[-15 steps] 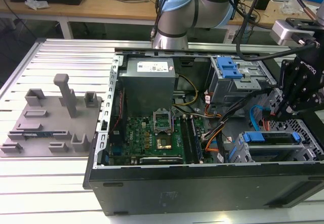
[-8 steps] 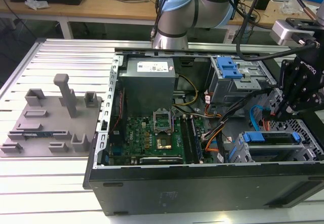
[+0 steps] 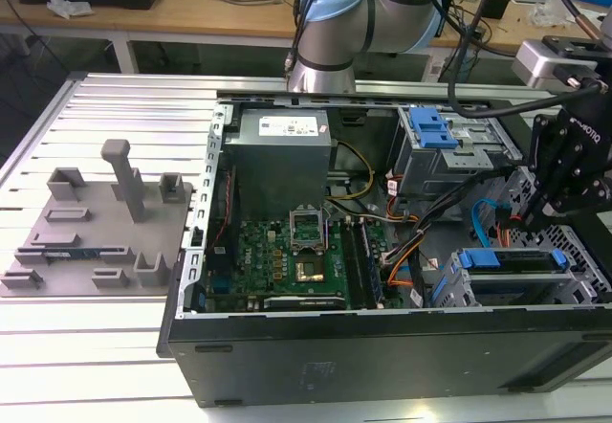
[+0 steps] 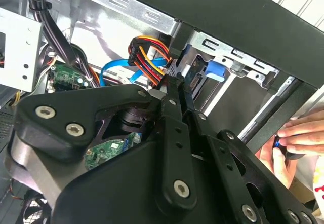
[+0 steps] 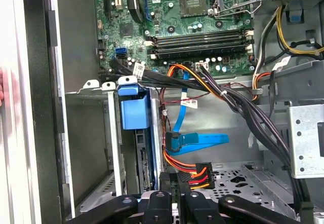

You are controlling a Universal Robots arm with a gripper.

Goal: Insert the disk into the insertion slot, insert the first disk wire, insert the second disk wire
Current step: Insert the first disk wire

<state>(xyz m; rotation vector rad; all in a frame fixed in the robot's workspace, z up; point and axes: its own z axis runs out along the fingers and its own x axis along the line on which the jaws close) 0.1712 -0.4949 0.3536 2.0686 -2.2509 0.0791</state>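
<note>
Slatted bench [image 3: 86,346]; disk [image 3: 493,258] edged bright blue.

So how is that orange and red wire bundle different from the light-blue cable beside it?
The first disk wire is several thin orange and red strands ending in a black plug; the second disk wire is one flat light-blue ribbon. The bundle's plug lies nearer the gripper than the ribbon. Both run beside the disk.

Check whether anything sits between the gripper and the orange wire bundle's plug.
Nothing visible: in the first wrist view, the first disk wire's plug sits beside the gripper; the second disk wire lies beyond it.
</note>
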